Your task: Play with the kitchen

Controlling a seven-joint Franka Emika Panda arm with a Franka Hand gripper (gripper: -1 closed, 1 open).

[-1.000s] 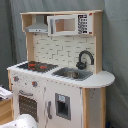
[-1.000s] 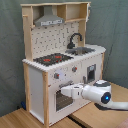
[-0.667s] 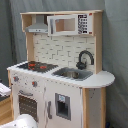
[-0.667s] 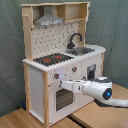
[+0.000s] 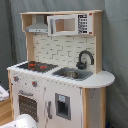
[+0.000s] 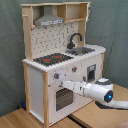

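Reached gripper (image 6: 61, 80) up to kitchen (image 6: 50, 95) front by knobs (image 6: 56, 76), finger state unclear; oven door (image 6: 63, 98) shut, nothing visibly operated.

soft, even, dim indoor light; both exterior views blurry, without glare or hard shadows.

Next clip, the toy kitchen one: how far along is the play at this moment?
Early stage. Nothing on the kitchen looks changed: the oven door is closed and the sink and stovetop look bare. In hand: in the second exterior view the arm reaches toward the front panel, its tip near the knobs above the oven door. Left: any actual interaction, such as turning a knob or opening a door.
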